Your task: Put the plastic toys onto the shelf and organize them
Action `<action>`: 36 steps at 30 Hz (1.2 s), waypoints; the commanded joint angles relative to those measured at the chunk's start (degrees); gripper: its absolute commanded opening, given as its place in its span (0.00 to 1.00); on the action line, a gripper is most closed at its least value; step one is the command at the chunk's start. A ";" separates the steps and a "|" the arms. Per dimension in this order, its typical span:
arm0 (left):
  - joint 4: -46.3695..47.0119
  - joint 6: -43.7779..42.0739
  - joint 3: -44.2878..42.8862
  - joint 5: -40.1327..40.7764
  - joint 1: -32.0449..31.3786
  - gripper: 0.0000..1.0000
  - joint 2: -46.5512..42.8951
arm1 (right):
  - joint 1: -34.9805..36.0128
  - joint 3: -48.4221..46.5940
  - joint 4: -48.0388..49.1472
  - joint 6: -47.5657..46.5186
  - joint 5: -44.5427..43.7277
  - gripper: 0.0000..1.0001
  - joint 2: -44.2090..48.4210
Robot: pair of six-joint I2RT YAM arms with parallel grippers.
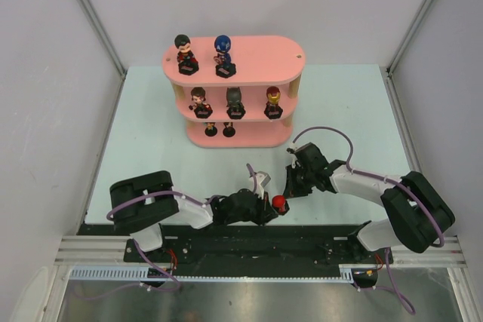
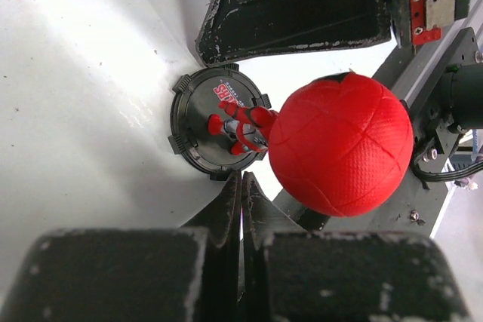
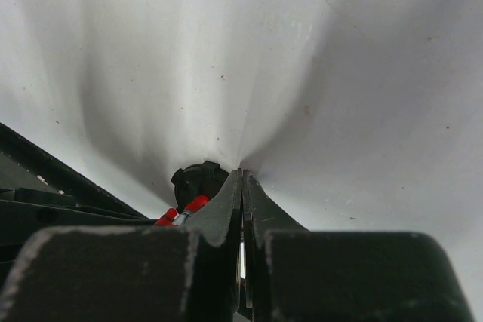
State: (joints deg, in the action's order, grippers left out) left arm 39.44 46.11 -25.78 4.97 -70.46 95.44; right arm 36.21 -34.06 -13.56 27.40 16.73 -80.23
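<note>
Most of the job looks done. The pink shelf [image 1: 256,54] stands at the far side of the surface [image 1: 151,133]. On its top board are a dark-haired toy [image 1: 183,52] and a blue-headed toy [image 1: 223,52]. The middle board has a brown-haired toy [image 1: 199,100], a black toy [image 1: 235,100] and a red-gold toy [image 1: 273,99]. Two more toys [image 1: 219,130] peek out on the bottom board, mostly hidden.

One toy is left, the red-headed toy [image 2: 339,145]. It sits on the surface near the arms, well apart from the shelf and between the two pincers. The left pincer [image 2: 241,186] has its fingers pressed together with nothing in them, its tip right by the toy's black base. The right pincer [image 3: 241,182] is squeezed together too, just beside that base. I think this last toy needs picking up and a spot on the shelf.
</note>
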 commanded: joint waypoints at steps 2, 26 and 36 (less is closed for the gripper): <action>-6.66 -0.49 -0.41 2.76 1.55 0.00 2.65 | 0.97 1.37 -2.79 0.82 0.93 0.00 0.16; -10.52 0.21 0.03 5.05 2.87 0.00 1.42 | 1.15 2.42 -8.14 1.78 -4.69 0.00 4.28; -11.84 -0.32 -0.85 5.49 3.48 0.00 1.51 | 1.23 2.86 -10.61 2.40 -5.22 0.00 6.57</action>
State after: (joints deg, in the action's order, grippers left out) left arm 37.41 47.16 -26.94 5.91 -68.27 95.59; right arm 36.64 -32.56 -20.71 28.93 11.22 -74.94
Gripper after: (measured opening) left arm 0.005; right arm 0.009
